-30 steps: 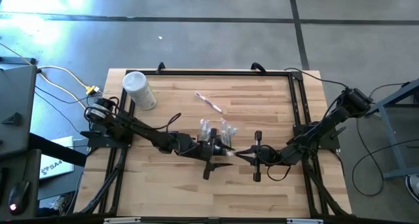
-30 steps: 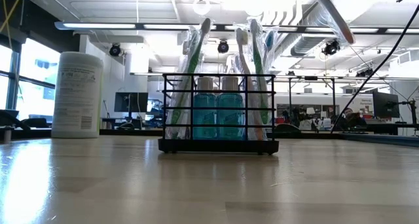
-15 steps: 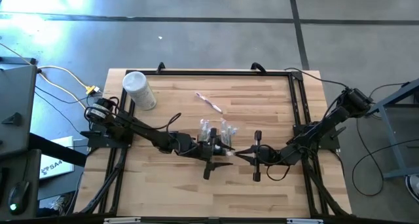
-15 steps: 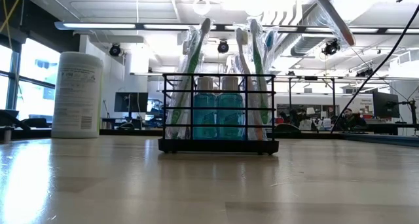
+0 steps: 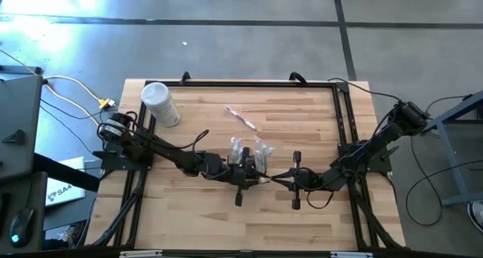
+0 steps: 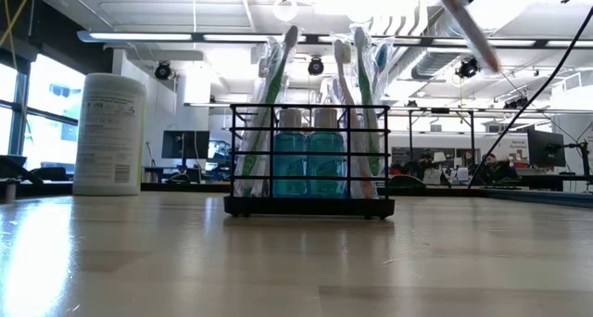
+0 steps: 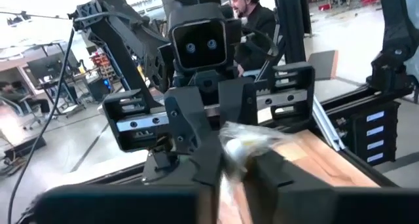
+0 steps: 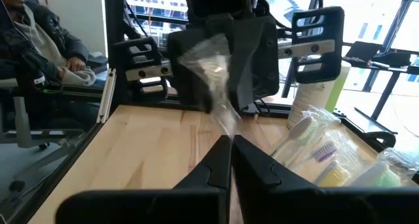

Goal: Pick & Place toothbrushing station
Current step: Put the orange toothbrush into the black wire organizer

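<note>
1. holder box [image 6: 309, 159]: black wire box, upright near the middle of the surface [image 5: 196, 213]. in the low view it holds two blue bottles [image 6: 309, 164] side by side and several wrapped toothbrushes [image 6: 369, 113] standing on end at both sides.
2. wrapped toothbrush in transfer [image 8: 213, 86]: clear-wrapped, held in the air between the two tools, just in front of the box; in the low view its blurred end [image 6: 468, 30] slants across above and to the side of the box.
3. right tool [image 8: 230, 145]: fingers pressed together on one end of this wrapped toothbrush, pinching it.
4. left tool [image 5: 253, 175]: facing the right tool from the box side, its fingers drawn in around the other end of the wrapper; whether the grip is firm i cannot tell.
5. loose wrapped toothbrush [image 5: 241, 118]: lying flat on the surface, beyond the box, well apart from both tools.
6. white tub [image 6: 109, 132]: tall cylinder with lid, near the far left corner; printed label on its side, too small to read.
7. progress, as a judgement: box largely stocked; one toothbrush is midway through a hand-over and not yet in a compartment; the loose one is left to collect.
8. writing: none readable on bottles, wrappers or box.
9. room: a seated person [image 8: 39, 34] in a dark jacket shows beyond the surface.
</note>
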